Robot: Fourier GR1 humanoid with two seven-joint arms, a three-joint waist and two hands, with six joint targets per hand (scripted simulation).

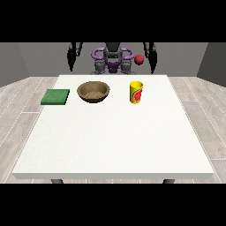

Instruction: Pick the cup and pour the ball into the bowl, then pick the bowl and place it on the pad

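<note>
Yellow, with a red mark, the cup (136, 92) stands upright near the desk's (110, 145) far edge, right of the middle. A red ball (139, 59) hangs in the air above and behind it. The brown bowl (93, 92) sits left of the cup, and the green pad (55, 97) lies at the left edge. Both hands (71, 59) (152, 59) hang beyond the far edge; whether their fingers are spread I cannot tell.

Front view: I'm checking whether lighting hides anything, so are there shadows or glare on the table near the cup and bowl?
In the front view the white table is evenly lit with no glare; the cup and pad cast hardly any shadow, the bowl is shaded inside its rim and on its outer underside, and the red ball shows clearly above the cup.
</note>
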